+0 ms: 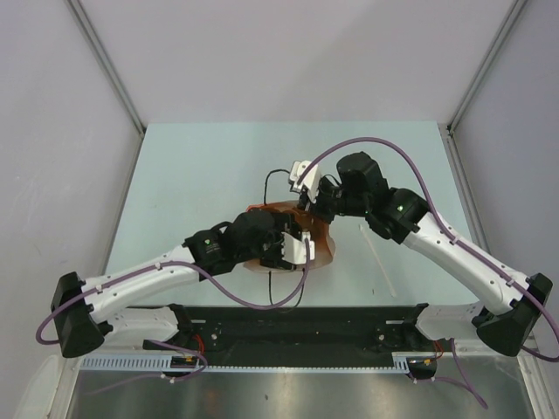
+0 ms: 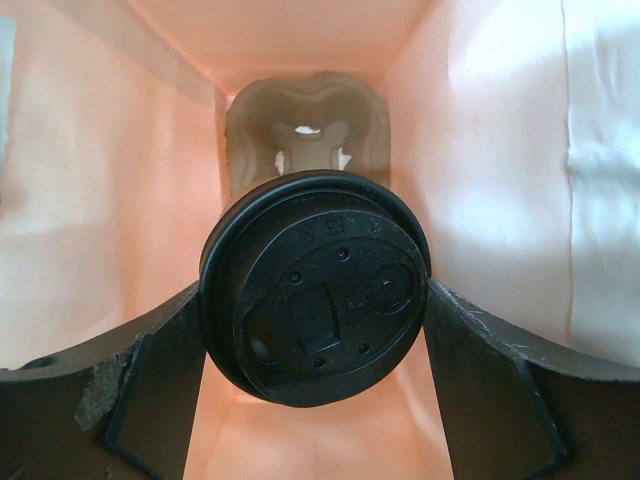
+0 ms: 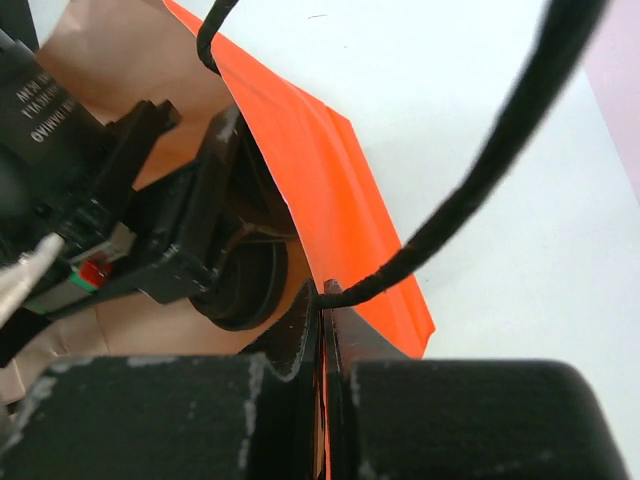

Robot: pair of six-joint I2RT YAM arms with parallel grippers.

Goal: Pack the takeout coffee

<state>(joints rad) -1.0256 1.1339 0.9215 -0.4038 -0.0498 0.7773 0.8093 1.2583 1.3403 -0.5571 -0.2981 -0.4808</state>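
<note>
Black plastic forms the lid [image 2: 315, 290] of the takeout coffee [image 2: 300, 215], its raised marks too small to read. The left hand [image 2: 315, 300] pinches it inside the orange bag [image 3: 330, 190], above a pulp carrier [image 2: 305, 130]. White lettering [image 3: 45, 110] on that hand's housing partly reads "DAMIAO". The right hand [image 3: 322, 330] is pressed together on the bag's rim beside a cord handle [image 3: 480, 190]. The bag stands mid-counter [image 1: 201, 175], toward the near edge of the pale green top, with grey walls [image 1: 288, 52] around.

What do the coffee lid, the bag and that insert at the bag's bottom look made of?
Coffee lid: black moulded plastic, slight sheen, embossed marks. Orange bag: likely paper, smooth outside, sharply creased. Insert: probably moulded pulp, tan and dull.
</note>
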